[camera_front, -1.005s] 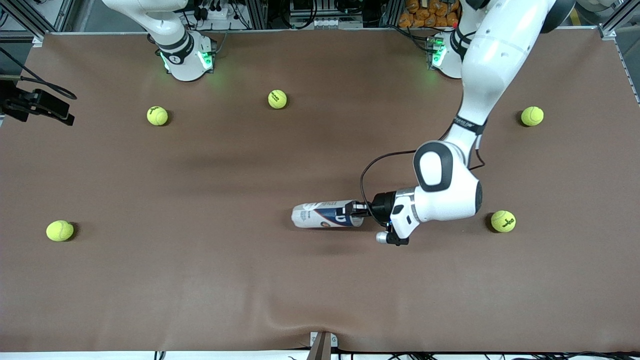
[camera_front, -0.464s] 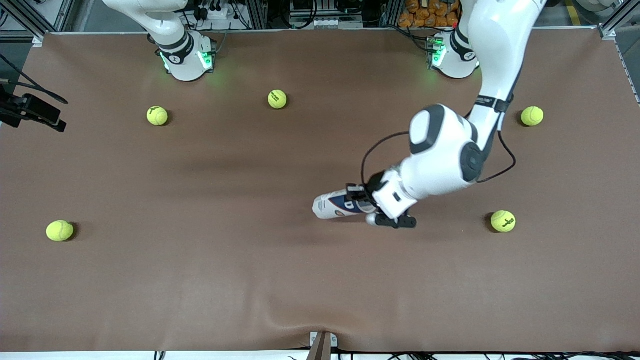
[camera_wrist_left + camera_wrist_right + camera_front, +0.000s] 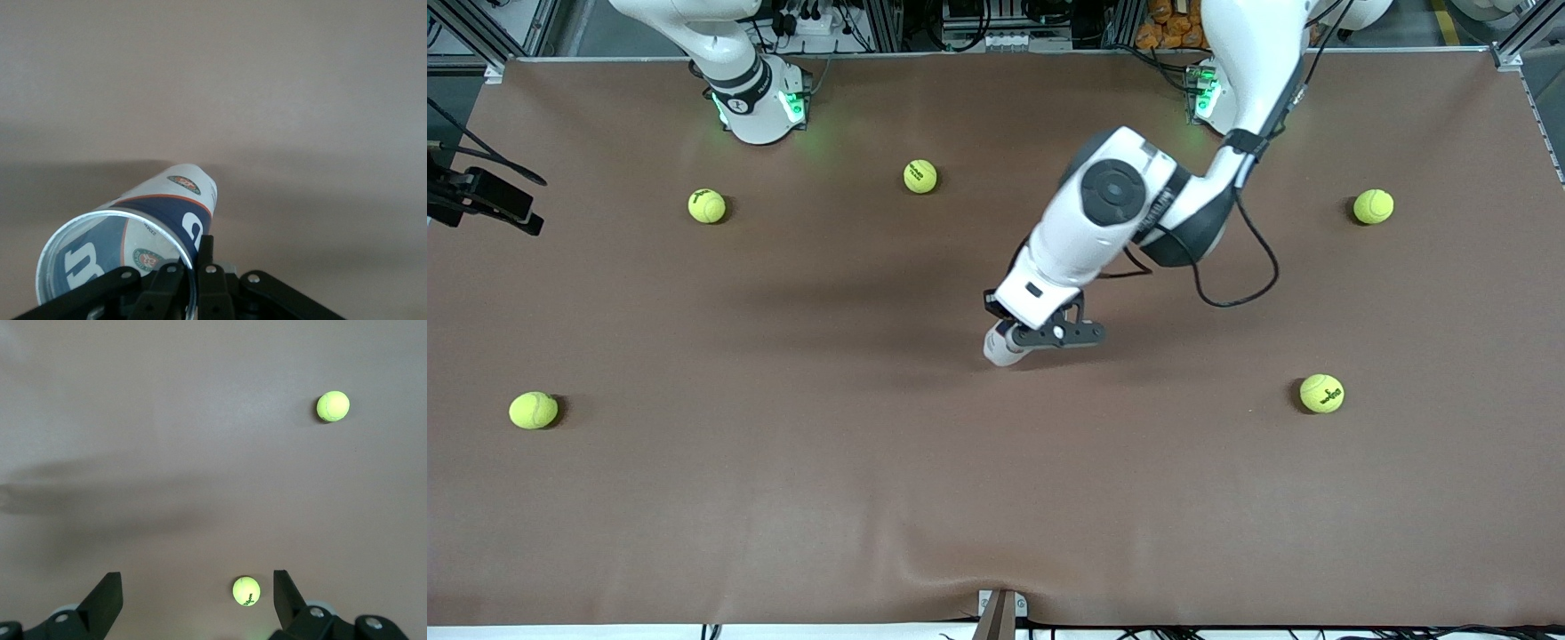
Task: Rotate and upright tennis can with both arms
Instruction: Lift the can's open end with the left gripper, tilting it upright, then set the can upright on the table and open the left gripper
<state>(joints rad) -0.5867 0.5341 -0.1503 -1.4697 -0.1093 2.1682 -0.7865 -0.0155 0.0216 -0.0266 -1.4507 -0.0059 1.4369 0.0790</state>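
On the brown table [image 3: 694, 498], left arm [image 3: 1112, 204] reaching to mid-table, its hand [image 3: 200, 283] clamped on the open silvery rim of the tilted tennis can [image 3: 143, 230], base on the table, right hand [image 3: 197, 597] waiting spread wide above two tennis balls [image 3: 333, 406].

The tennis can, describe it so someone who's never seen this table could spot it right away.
On the brown table, look near the middle, under the white left arm. The left gripper is clamped on the rim of the tennis can, tipping it up. It is the only tube: clear, with a white and dark-blue label, among round yellow-green balls.
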